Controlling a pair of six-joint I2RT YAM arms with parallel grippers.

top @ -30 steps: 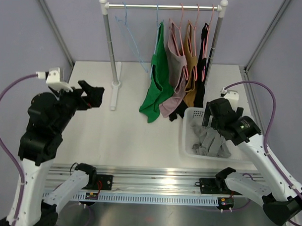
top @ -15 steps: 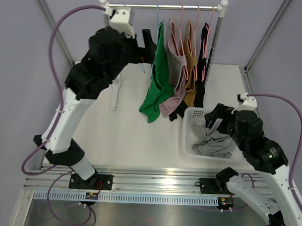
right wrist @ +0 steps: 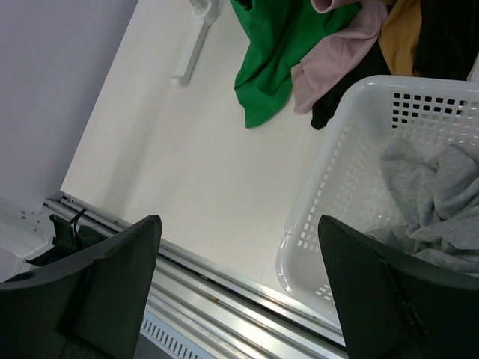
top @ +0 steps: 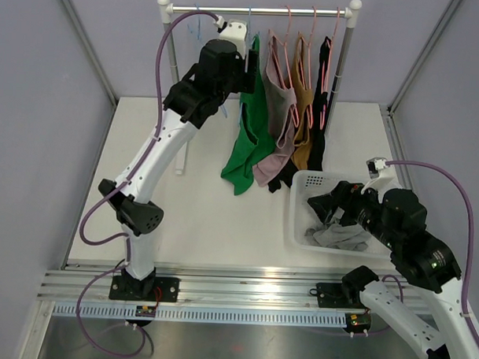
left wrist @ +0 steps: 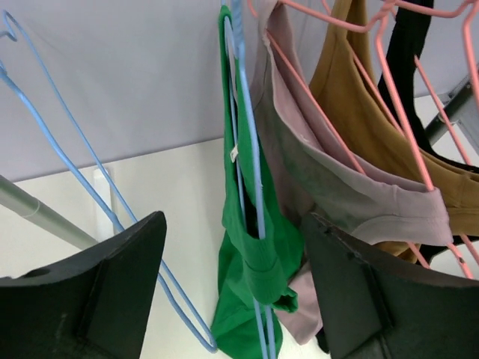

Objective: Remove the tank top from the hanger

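Green tank top (left wrist: 254, 269) on a blue hanger (left wrist: 251, 149), up on the rail (top: 261, 10), just beside a pink top (left wrist: 352, 194). Left tool (left wrist: 233, 218) up high, close by it, fingers (left wrist: 90, 292) spread wide, holding nothing. From that wrist: green top and hanger straight ahead in the gap between the fingers, no touch to be seen. Right tool (right wrist: 239, 221) well above the white basket (right wrist: 329, 149), spread wide too, well apart from the green top. Grey cloth (right wrist: 434, 194) in the basket on the worktop (top: 191, 209).

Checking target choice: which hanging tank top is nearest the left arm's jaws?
The green tank top, leftmost of the garments, alone on a blue hanger; the others hang on pink hangers.
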